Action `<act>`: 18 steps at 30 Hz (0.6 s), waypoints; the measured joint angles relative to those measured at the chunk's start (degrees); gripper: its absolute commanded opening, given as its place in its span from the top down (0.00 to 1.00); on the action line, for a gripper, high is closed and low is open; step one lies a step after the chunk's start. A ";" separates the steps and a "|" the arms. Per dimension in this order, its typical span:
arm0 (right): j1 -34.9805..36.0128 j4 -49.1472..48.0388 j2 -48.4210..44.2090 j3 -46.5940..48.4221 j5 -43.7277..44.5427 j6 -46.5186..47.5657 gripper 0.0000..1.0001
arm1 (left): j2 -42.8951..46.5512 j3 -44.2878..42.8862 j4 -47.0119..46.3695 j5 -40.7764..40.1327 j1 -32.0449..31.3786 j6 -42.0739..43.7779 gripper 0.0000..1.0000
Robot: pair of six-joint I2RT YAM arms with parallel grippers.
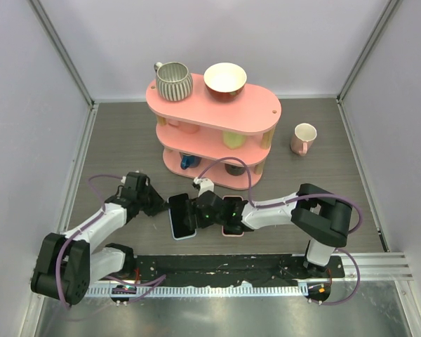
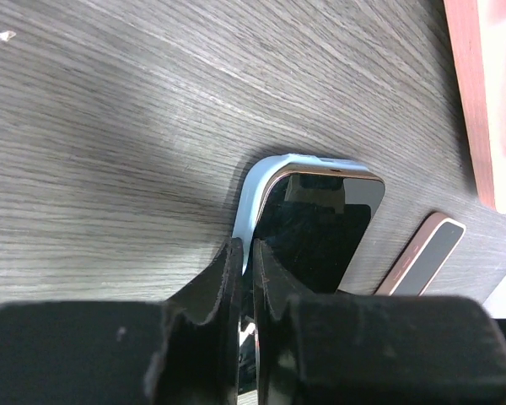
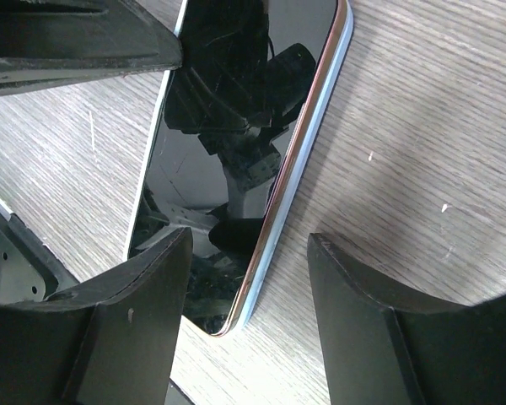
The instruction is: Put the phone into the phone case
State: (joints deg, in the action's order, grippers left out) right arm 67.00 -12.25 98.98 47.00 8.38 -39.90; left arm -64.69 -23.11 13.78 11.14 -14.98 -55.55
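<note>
A black-screened phone (image 1: 183, 216) with a rose-gold rim lies in a light blue phone case (image 1: 184, 237) on the wooden table. My left gripper (image 1: 163, 204) is at the phone's left edge. In the left wrist view its fingers (image 2: 228, 278) are pinched together on the case's side wall (image 2: 251, 190), next to the phone (image 2: 320, 228). My right gripper (image 1: 200, 213) is open at the phone's right side. In the right wrist view one finger (image 3: 143, 287) hangs over the screen (image 3: 236, 126), the other over bare table, straddling the case's edge (image 3: 322, 126).
A second phone, pink-edged (image 1: 233, 219), lies just right of the cased one, under my right arm; it also shows in the left wrist view (image 2: 426, 253). A pink three-tier shelf (image 1: 266, 112) with a striped mug (image 1: 174, 81) and bowl (image 1: 225, 80) stands behind. A pink mug (image 1: 304, 138) stands right.
</note>
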 measured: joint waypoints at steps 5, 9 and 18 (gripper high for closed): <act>0.00 0.11 -0.31 -0.26 1.20 -0.83 0.36 | 0.13 -0.02 0.13 -0.48 -0.33 0.22 0.62; -0.15 0.17 -0.90 -0.81 1.31 -1.09 0.30 | 0.44 -0.31 0.90 -1.03 -0.70 0.48 0.56; -0.87 -1.44 0.09 -0.26 -0.20 -1.27 0.30 | -1.88 -0.48 -1.29 0.59 -0.98 0.26 0.72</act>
State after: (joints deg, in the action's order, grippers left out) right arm 66.13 -13.69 99.07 46.74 8.19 -41.17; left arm -66.57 -23.59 12.49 11.73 -15.97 -55.29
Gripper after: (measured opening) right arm 0.695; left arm 0.331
